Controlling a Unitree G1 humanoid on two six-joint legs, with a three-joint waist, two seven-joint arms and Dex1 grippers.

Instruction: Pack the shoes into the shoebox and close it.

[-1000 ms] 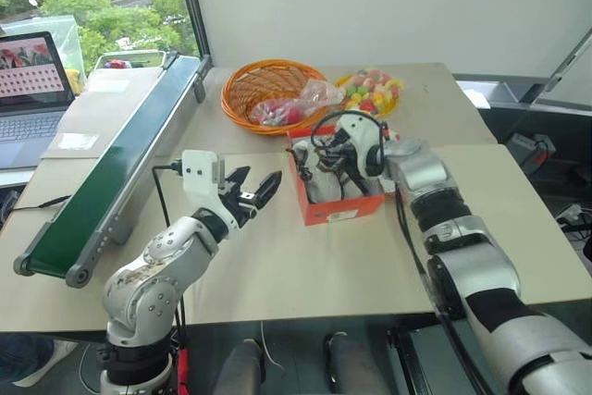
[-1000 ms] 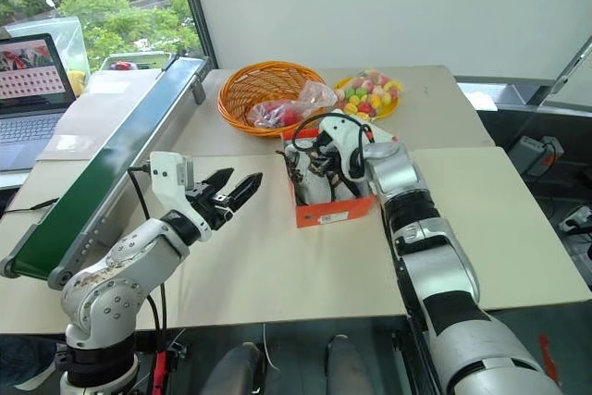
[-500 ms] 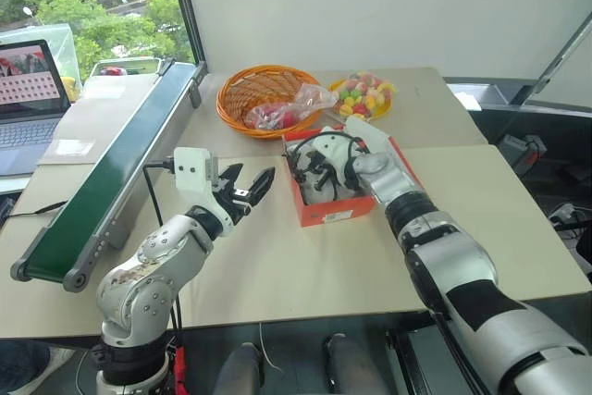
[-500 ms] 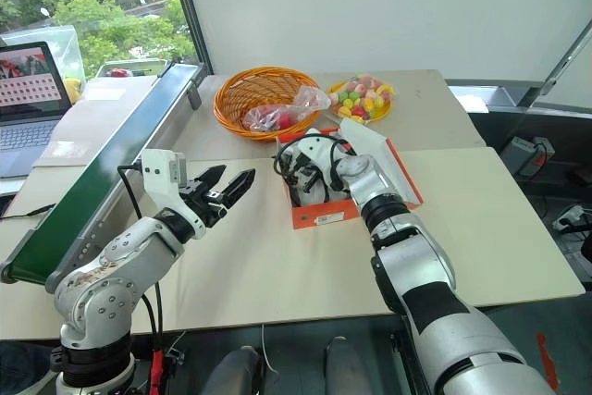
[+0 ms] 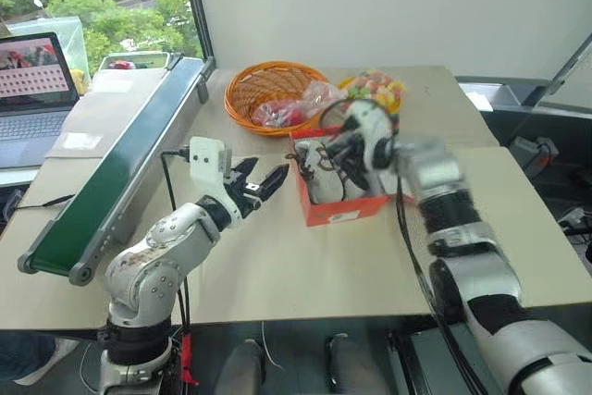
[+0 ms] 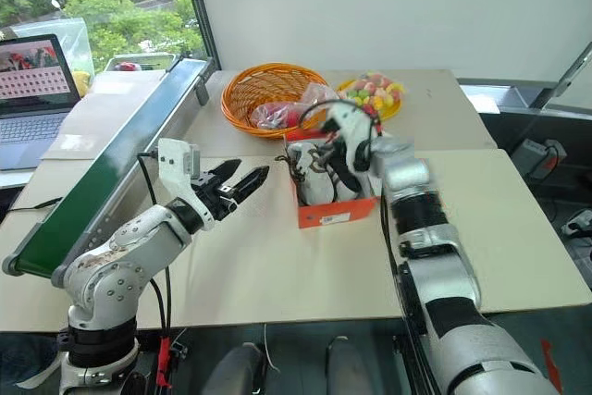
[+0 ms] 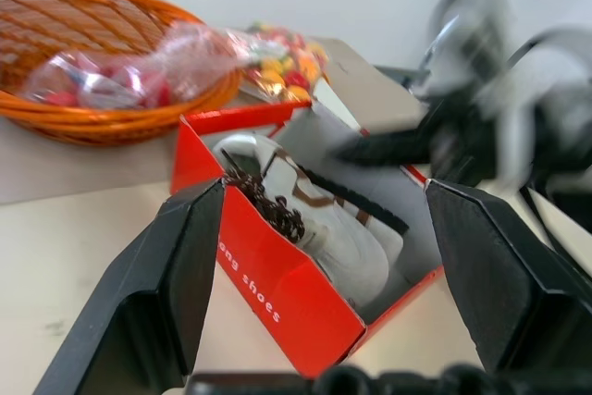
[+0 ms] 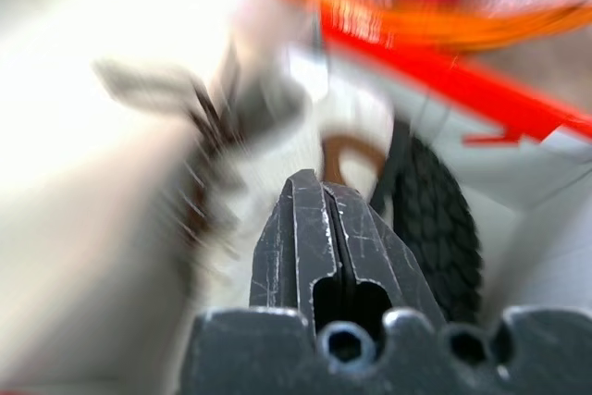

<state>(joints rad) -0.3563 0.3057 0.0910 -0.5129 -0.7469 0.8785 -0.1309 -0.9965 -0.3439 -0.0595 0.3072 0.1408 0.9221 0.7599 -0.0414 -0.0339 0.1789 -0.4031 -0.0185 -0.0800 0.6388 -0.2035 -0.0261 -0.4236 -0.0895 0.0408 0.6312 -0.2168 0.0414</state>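
The shoes [image 7: 314, 215] lay inside the open shoebox [image 5: 338, 213] on the table [image 5: 305, 275]. The right gripper [image 8: 333, 219] hung above them, fingers pressed together. The left gripper [image 5: 262, 184] waited beside the box, fingers apart

A pale table [image 6: 277, 265] holds an open red shoebox [image 6: 338, 213] near its middle; behind the box sit a round orange basket [image 6: 264, 90] and a yellow plate of sweets [image 6: 375, 94], close together; a long green belt [image 6: 111, 168] lies along the left side.
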